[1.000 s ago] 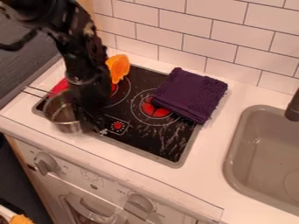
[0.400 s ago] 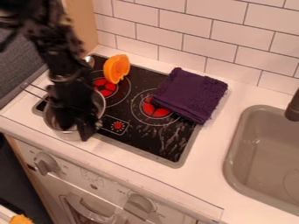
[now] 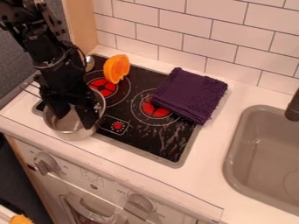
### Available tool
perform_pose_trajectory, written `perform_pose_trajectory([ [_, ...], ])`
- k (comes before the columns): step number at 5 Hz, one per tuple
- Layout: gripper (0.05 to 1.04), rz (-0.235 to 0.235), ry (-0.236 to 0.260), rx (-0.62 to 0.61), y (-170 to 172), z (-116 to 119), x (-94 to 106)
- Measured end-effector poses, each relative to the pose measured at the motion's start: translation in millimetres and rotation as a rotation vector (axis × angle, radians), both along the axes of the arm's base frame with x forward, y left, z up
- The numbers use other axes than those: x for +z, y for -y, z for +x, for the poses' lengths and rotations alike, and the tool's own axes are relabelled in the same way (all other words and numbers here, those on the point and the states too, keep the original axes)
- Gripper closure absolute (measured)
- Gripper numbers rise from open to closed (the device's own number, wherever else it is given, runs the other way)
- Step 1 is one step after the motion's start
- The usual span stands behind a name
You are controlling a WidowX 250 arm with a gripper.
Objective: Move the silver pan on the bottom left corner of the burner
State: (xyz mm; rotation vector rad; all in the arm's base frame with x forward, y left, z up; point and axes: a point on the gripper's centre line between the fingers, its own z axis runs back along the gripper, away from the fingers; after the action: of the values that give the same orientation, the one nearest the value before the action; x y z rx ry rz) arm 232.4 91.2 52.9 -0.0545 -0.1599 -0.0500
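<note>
Your gripper [image 3: 74, 122] is open, fingers spread. The silver pan [image 3: 71, 132] lies directly below it; its handle [image 3: 29, 91] points toward 10 o'clock, viewed in frame.

pan [image 3: 71, 128]: shiny metal | towel [image 3: 189, 94]: rough cloth (fuzzy) | stovetop [image 3: 175, 142]: glossy
</note>
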Motion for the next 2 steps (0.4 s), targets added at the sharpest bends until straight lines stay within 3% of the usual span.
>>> perform_pose_trajectory([
  [2,0.082,0.109,-0.042,-0.089,6.1,7.1,10.8],
])
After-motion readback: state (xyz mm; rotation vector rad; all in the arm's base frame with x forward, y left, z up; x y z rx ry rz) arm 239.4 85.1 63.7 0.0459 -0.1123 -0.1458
